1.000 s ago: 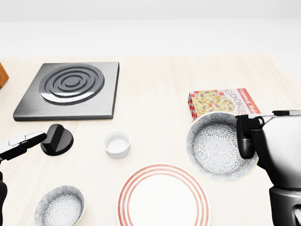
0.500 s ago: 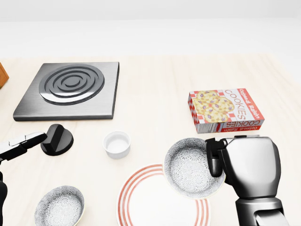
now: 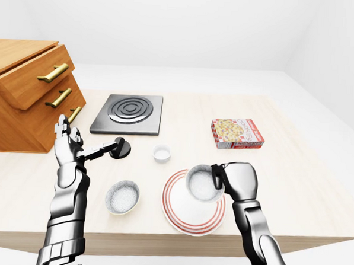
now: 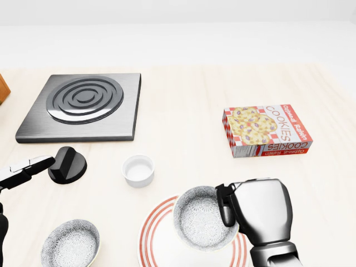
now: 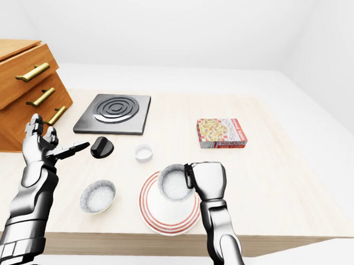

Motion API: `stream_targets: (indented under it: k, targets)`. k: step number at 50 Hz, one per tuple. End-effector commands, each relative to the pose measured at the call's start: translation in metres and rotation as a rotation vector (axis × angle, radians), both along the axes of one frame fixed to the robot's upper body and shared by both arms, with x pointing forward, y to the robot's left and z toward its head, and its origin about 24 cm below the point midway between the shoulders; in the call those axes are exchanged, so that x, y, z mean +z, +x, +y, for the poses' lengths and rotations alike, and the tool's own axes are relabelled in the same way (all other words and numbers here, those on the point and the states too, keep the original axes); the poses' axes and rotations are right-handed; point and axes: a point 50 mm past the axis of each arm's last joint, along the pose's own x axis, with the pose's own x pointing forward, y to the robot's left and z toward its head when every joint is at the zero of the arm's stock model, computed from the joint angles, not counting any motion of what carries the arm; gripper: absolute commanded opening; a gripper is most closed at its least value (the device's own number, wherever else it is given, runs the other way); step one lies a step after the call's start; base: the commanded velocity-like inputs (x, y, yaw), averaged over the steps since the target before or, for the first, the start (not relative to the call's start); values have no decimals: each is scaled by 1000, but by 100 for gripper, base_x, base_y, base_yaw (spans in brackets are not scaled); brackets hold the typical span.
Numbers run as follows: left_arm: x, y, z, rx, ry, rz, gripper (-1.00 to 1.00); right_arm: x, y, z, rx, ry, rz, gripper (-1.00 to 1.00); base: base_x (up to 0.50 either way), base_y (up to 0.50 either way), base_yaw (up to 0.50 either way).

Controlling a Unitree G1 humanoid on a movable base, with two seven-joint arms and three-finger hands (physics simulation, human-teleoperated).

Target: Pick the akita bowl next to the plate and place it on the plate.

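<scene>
My right hand (image 4: 225, 207) is shut on the rim of a grey patterned akita bowl (image 4: 201, 224). It holds the bowl above the right part of the red-ringed white plate (image 4: 161, 239), near the head view's bottom. Whether the bowl touches the plate I cannot tell. The same bowl (image 3: 201, 183) and plate (image 3: 185, 211) show in the left-eye view. A second patterned bowl (image 4: 70, 243) sits at the lower left of the table. My left hand (image 3: 66, 143) hovers open at the left, near a black knob (image 4: 67, 164).
A small white ramekin (image 4: 138, 169) stands just above the plate. A cookie box (image 4: 266, 130) lies at the right, a square stove plate (image 4: 83, 105) at the upper left. A wooden drawer cabinet (image 3: 24, 95) sits at the table's left end.
My right hand has carried the bowl left and down, from beside the cookie box to over the plate. The left hand has stayed put.
</scene>
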Motion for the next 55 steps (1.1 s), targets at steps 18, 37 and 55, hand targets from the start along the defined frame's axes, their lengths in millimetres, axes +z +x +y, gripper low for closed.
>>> stream_targets:
  k: [18, 37, 55]
  targets:
    - [0, 0, 0, 1, 2, -1, 100, -26, 3, 4, 12, 162, 114, -100, 0, 0, 0]
    - [0, 0, 0, 1, 2, -1, 100, -36, 6, 7, 37, 237, 231, -100, 0, 0, 0]
    - [1, -1, 0, 1, 2, -2, 100, -47, 18, 4, 21, 260, 284, -100, 0, 0, 0]
